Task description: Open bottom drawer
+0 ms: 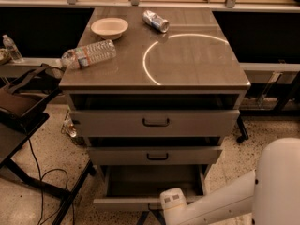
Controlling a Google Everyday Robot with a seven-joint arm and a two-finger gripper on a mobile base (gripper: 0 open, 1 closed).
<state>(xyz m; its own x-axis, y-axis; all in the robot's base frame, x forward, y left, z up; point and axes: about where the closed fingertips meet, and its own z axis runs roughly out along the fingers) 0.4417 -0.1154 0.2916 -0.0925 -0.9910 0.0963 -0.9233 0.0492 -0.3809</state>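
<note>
The bottom drawer of the grey metal cabinet stands pulled out, showing its plain grey inside. Its low front panel runs along the bottom of the view. My white arm comes in from the lower right and ends at the drawer's front. The gripper is at the middle of that front panel, where the handle sits, just above the view's bottom edge. The middle drawer and the top drawer above it each stick out a little.
On the cabinet top lie a plastic water bottle, a white bowl and a can. A dark chair with cables stands at the left. A caster is at the cabinet's right.
</note>
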